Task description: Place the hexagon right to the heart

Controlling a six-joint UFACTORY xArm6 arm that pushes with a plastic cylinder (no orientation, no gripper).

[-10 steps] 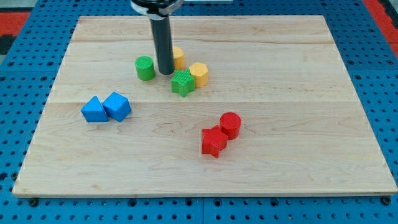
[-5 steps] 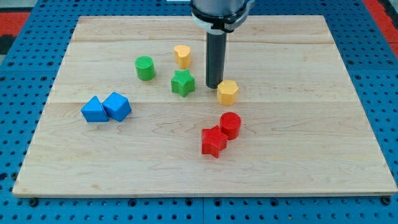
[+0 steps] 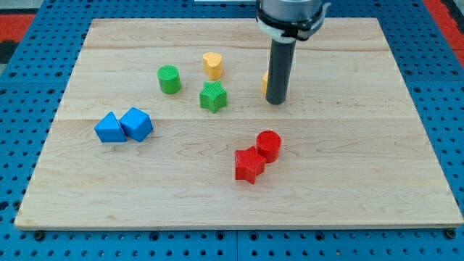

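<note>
The yellow hexagon (image 3: 265, 83) lies right of the board's centre, toward the view's top. It is almost wholly hidden behind my rod; only a sliver shows at the rod's left edge. The yellow heart (image 3: 212, 65) sits to its left, a little higher, with a gap between them. My tip (image 3: 276, 102) rests on the board just below and in front of the hexagon, to the right of the green star (image 3: 213, 96).
A green cylinder (image 3: 169, 79) stands left of the heart. Two blue blocks (image 3: 110, 128) (image 3: 136, 124) touch each other at the view's left. A red cylinder (image 3: 269, 145) and a red star (image 3: 249, 164) touch below my tip. The wooden board (image 3: 362, 145) lies on a blue pegboard.
My tip swept from beside the heart to the view's right, taking the hexagon away from the green star. The hexagon then shifted up the view and now sits behind the rod.
</note>
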